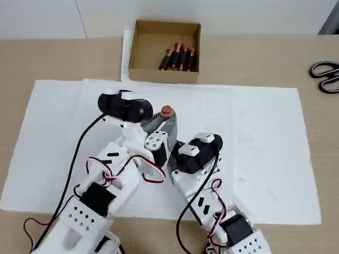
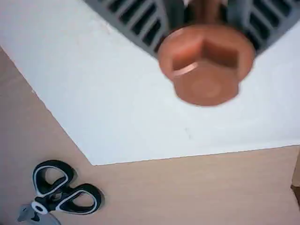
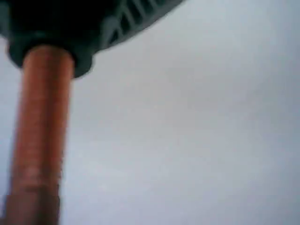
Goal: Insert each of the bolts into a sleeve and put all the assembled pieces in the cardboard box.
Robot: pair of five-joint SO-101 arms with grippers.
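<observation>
**Bolt held at sheet's centre, finished pieces in the box**

At 6 o'clock of the table point(image 1: 53, 58) the two arms lean in together over a white sheet point(image 1: 265, 148). The left gripper point(image 1: 165, 123) is clamped on a bolt point(image 2: 206, 65) at about the middle of the sheet, clear of the paper, with the head pointing towards 12 o'clock. The bolt is copper-coloured. Its head is a hexagon on a round flange, and the grey ribbed fingers point(image 2: 136, 18) close on the part just behind it.

In the right wrist view the same copper colour shows as a long, finely threaded shaft. One end of it disappears into a dark sleeve point(image 3: 47, 51). The right gripper point(image 3: 61, 23) appears closed around that sleeve, with a ribbed finger lying against it, though the view is blurred. From above, this gripper is hidden under the arms at about 5 o'clock of the bolt head.

Farther off, at 12 o'clock, an open cardboard box point(image 1: 151, 47) straddles the sheet's far edge. Several assembled pieces point(image 1: 179, 58) lie in it, black sleeves with copper heads. They are packed side by side, slightly tilted, towards the box's 4 o'clock corner, and the rest of its floor is bare.

Black-handled scissors point(image 1: 326, 76) lie on the bare table at 2 o'clock, well apart from the sheet.
</observation>
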